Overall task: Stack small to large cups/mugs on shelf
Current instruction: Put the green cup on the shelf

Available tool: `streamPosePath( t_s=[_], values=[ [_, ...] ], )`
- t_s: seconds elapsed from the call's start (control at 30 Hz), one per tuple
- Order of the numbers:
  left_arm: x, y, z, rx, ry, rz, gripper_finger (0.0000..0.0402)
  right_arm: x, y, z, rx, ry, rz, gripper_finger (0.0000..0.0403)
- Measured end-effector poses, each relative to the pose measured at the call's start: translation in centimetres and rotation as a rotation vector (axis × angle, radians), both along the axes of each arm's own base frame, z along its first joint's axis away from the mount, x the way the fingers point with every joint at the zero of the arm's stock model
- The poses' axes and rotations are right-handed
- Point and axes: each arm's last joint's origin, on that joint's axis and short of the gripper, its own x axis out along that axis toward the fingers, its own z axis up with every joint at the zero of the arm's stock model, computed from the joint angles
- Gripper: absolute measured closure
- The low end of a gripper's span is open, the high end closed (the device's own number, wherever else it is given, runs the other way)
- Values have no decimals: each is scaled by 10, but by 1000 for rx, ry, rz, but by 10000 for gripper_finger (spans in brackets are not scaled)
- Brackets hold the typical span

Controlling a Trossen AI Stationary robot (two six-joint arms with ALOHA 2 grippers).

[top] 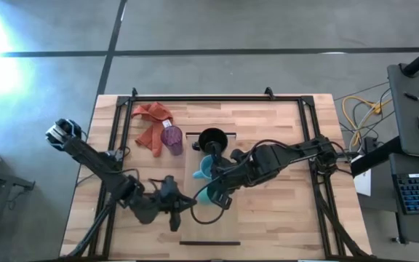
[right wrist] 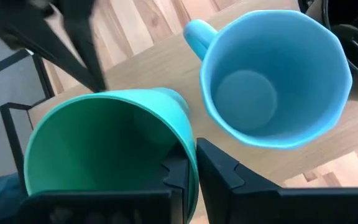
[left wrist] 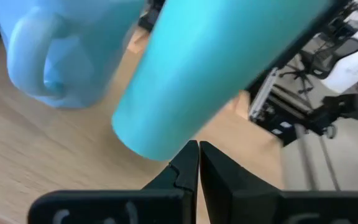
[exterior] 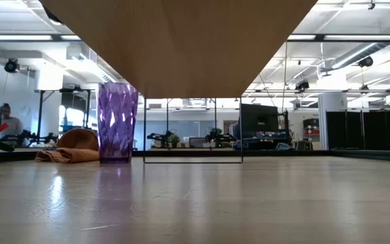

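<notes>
The green cup (right wrist: 104, 143) is tilted over the pale shelf (top: 228, 222), next to the upright light blue mug (right wrist: 272, 81). My right gripper (right wrist: 191, 171) is shut on the green cup's rim. The cup also shows in the high view (top: 208, 195). My left gripper (left wrist: 199, 155) is shut. Its tips are right at the green cup's narrow base end (left wrist: 148, 134), and I cannot tell whether they touch it. The black mug (top: 212, 140) stands on the shelf's far end. The purple cup (top: 172, 138) stands upright on the tabletop left of the shelf. My right gripper holds the green cup by its rim (right wrist: 190, 152), one finger inside the cup and one outside. The fingers come from the table's right side, slanting down. The cup is tilted with its mouth toward the gripper. Whether its base rests on the shelf cannot be told.
An orange cloth (top: 151, 122) lies at the far left beside the purple cup (exterior: 117, 122). A black frame (top: 308, 131) runs round the tabletop. The underside of a wooden board (exterior: 181, 41) fills the top of the low view. People and equipment show in the room behind.
</notes>
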Motion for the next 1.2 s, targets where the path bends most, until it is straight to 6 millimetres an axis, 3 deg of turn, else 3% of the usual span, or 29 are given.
streamPosePath(
  t_s=[0.23, 0.97, 1.2],
  values=[
    [14, 8, -10, 32, 33, 25, 402, 3, 1, 2, 13, -35, 0, 374],
    [21, 18, -23, 43, 67, 41, 402, 3, 1, 2, 47, -39, -41, 373],
    [23, 20, -23, 57, 66, 35, 402, 4, 1, 3, 62, -50, -41, 331]
  ],
)
